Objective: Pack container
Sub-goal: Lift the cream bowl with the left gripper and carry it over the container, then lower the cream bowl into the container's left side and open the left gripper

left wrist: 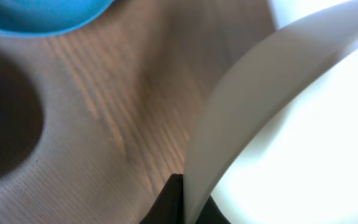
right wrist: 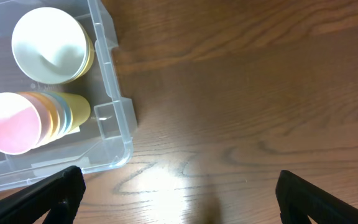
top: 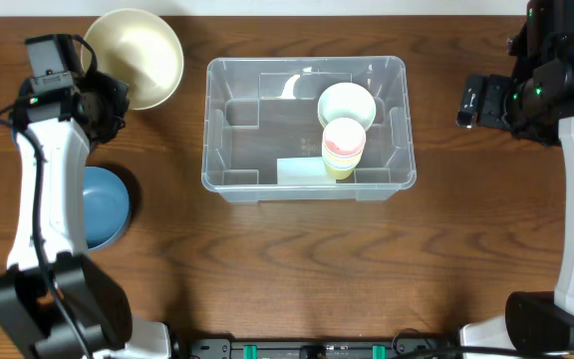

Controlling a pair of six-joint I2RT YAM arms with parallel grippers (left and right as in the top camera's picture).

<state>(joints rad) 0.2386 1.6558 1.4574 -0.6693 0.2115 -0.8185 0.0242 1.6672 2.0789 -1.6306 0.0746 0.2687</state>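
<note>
The clear plastic container (top: 305, 125) sits at the table's middle. Inside it a stack of pastel cups (top: 343, 147) stands upright beside a cream cup (top: 347, 104); both show in the right wrist view, the stack (right wrist: 30, 121) and the cream cup (right wrist: 48, 45). My left gripper (top: 103, 95) is shut on the rim of a large cream bowl (top: 138, 55) at the far left, its fingers pinching the bowl wall (left wrist: 194, 199). My right gripper (right wrist: 179, 199) is open and empty over bare wood, right of the container's corner (right wrist: 114, 124).
A blue bowl (top: 103, 204) sits on the table at the left, beside my left arm; its rim also shows in the left wrist view (left wrist: 42, 15). A pale flat card (top: 302, 172) lies on the container's floor.
</note>
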